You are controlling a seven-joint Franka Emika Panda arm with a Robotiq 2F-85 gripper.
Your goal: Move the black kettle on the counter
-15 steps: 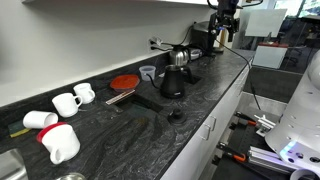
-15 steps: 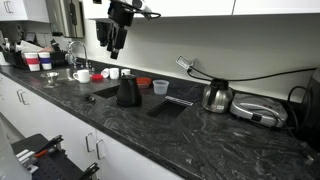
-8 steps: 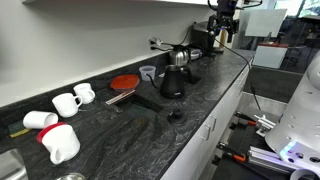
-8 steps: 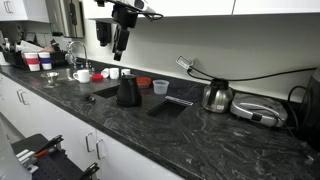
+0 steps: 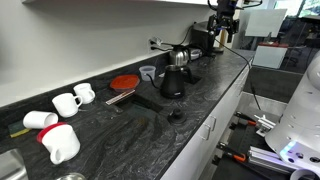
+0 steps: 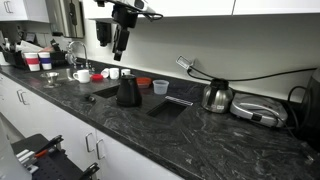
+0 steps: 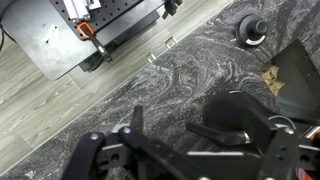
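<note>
Exterior view: the black kettle [image 5: 172,82] is standing upright on the counter [image 5: 150,135], mid-length, back from the front edge. A steel pot [image 5: 181,57] is sitting just behind the kettle and a clear cup [image 5: 148,72] near it toward the wall. A red disc [image 5: 123,82] is lying beside the kettle, with white mugs [image 5: 72,99] well beyond that. A small black knob [image 5: 175,114] is lying in front of the kettle. The gripper [image 5: 222,40] is hanging high, well past the kettle; its opening is too small to read here.

Other exterior view: the kettle [image 6: 127,91] is standing on the counter [image 6: 200,140] with a dark recessed opening [image 6: 165,107] just beside it. The gripper [image 6: 118,49] is hovering well above the kettle, touching nothing.

Wrist view: the gripper [image 7: 172,125] is showing its fingers [image 7: 135,118] spread wide and holding nothing. A dark rounded shape, apparently the kettle [image 7: 255,112], is sitting beside the fingers, partly hidden. The knob [image 7: 250,30] is lying apart from the kettle near the counter [image 7: 190,70] edge.
</note>
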